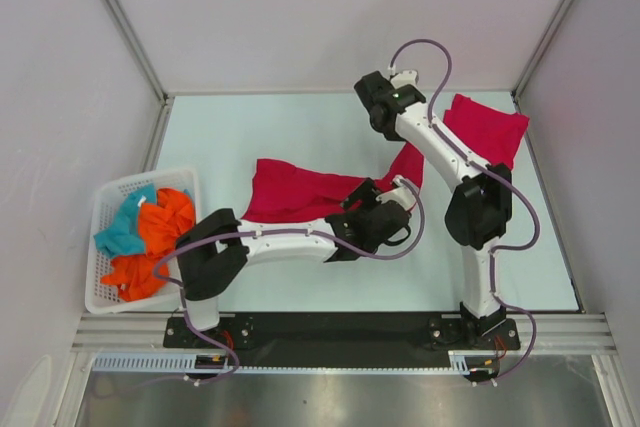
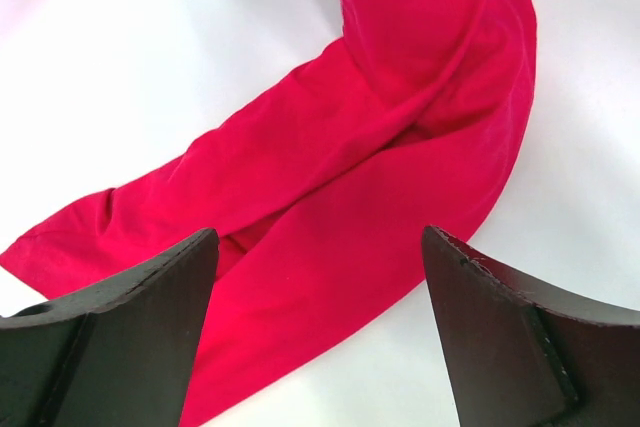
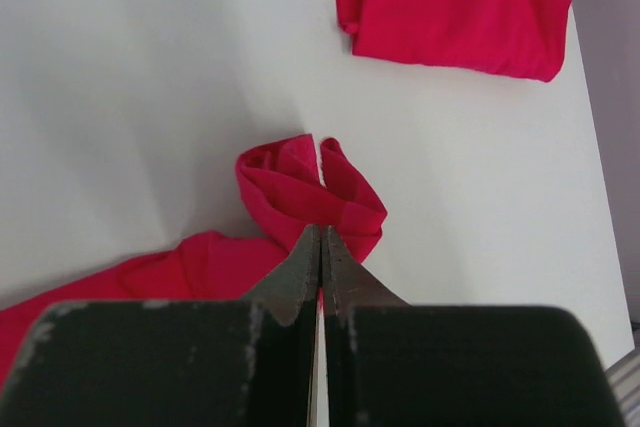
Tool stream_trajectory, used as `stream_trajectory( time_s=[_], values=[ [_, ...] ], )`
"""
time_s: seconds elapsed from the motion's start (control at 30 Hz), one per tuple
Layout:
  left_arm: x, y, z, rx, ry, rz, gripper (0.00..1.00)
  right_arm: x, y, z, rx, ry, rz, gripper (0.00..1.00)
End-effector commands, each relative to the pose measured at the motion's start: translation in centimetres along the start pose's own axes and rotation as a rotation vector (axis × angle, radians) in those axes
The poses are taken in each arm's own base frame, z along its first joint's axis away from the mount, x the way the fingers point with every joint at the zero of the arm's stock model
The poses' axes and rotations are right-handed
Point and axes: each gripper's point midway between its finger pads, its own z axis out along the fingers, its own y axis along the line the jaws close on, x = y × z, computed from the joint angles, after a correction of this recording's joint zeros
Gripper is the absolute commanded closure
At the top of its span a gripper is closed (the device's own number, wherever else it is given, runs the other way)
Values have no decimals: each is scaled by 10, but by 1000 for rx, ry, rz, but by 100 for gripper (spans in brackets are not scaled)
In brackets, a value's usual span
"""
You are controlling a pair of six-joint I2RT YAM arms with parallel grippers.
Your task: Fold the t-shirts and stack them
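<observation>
Looking down on the pale table [image 1: 300, 127], and there's the shirt [image 1: 295, 192] strung out across the middle, a long crimson band running from left of centre towards the far right. It's twisted along its length, and the left wrist view shows it as a roped, creased strip lying on the surface. A folded shirt [image 1: 490, 127] sits in the far right corner, well apart from the first, flat and squared off. Over at the left edge is a white basket [image 1: 112, 199] with an orange cloth [image 1: 160, 227] and a teal cloth [image 1: 125, 232] heaped inside.

The left gripper [image 2: 320, 232] hangs over the middle stretch of the shirt, jaws spread wide, nothing between them, red cloth showing in the gap below. The right gripper [image 3: 320, 230] has its jaws pressed tight together on the far end of the shirt, which is bunched into a curl right at the tips.
</observation>
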Motion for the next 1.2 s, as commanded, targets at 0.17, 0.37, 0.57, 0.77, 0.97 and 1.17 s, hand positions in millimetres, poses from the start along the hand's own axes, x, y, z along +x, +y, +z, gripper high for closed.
stream_trajectory(
  time_s=[0.17,0.37,0.57,0.77,0.97,1.17],
  values=[
    [-9,-4,0,-4,-13,11,12,-1,-19,-1,17,-20,38,90],
    [-1,2,-4,-16,-3,16,12,10,-24,36,69,30,51,66],
    [13,12,-9,-36,15,17,11,0,-24,66,111,42,54,65],
    [23,15,-13,-37,29,1,11,-32,-29,75,114,8,65,65],
    [32,21,-11,-49,52,-21,10,-37,-12,74,76,6,40,66],
    [60,43,-23,-143,168,-110,10,-23,21,50,7,2,-26,66]
  ],
)
